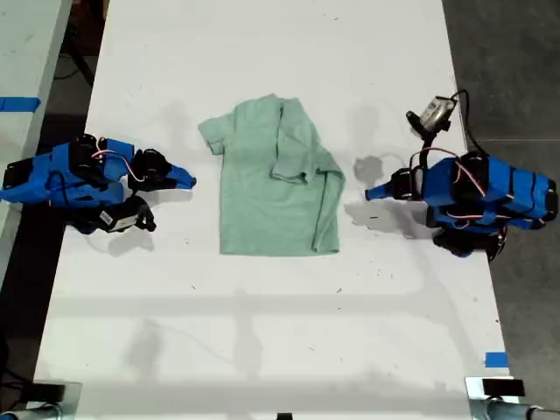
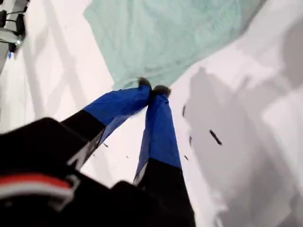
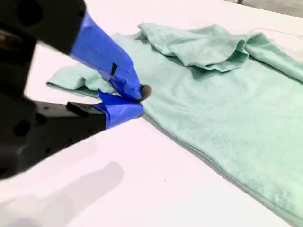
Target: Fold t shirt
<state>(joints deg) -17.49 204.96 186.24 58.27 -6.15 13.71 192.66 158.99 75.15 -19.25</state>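
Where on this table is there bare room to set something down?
The table is bare between the t shirt's hem and the exterior view's bottom edge, and also above the collar. It is crowded either side of the shirt, where my first gripper and second gripper sit.

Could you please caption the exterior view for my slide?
Partly folded t shirt on a white table, blue arms moving at either side.

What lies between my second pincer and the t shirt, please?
Only bare white table, seen in the exterior view; my second pincer sits shut, apart from the t shirt.
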